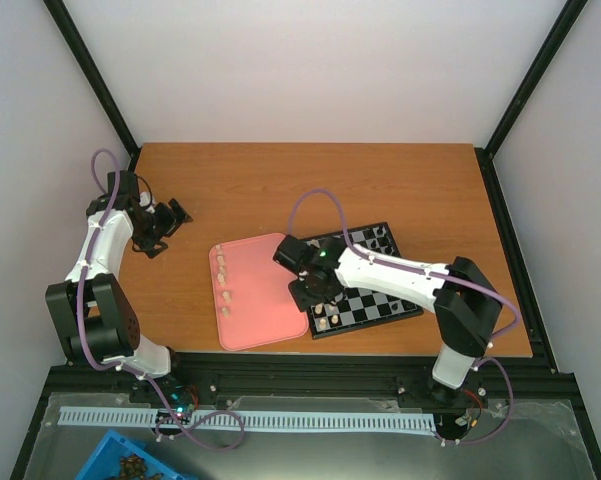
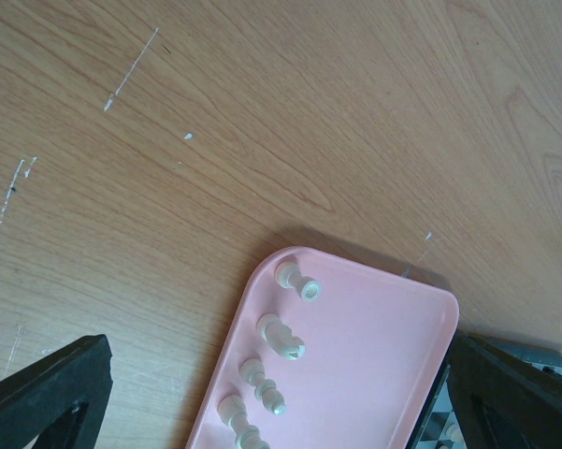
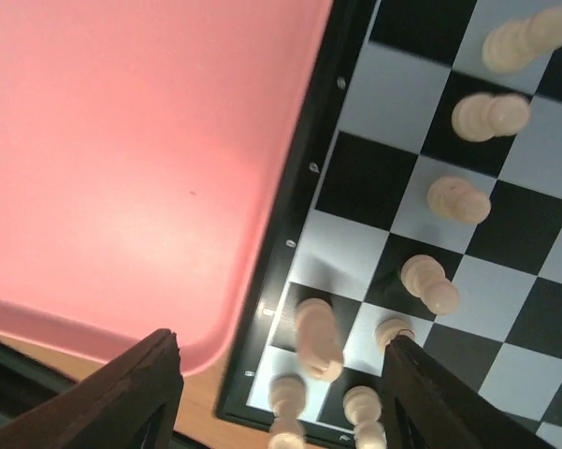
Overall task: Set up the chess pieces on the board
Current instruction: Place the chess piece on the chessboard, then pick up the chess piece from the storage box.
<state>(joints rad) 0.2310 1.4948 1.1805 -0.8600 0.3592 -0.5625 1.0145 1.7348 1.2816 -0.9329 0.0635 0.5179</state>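
The chess pieces [image 3: 456,199] are split between two places: a line of cream ones stands along the second file from the edge of the board [image 3: 304,201], with a few more crowded at its near corner, and another handful lies tipped over along the left side of the pink tray [image 2: 374,365]. The tray sits right up against the board's black rim, so there is no gap of wood between them on that side. The right gripper [image 3: 281,398] hangs low over that near corner, its jaws parted, and several pale pieces stand between the dark fingers [image 3: 145,393], touching neither. They are blurred, but I see nothing gripped. This corner is tight, with the rim, the tray's rounded lip and the table's front edge all close together. The left gripper [image 2: 279,374] is spread wide and holds nothing. It hovers over bare wood to the left of the tray, well apart from the pieces lying there. The table [image 1: 280,190] shows a broad band of wood from the tray and board to its far edge, and the black frame posts stand beyond its corners.
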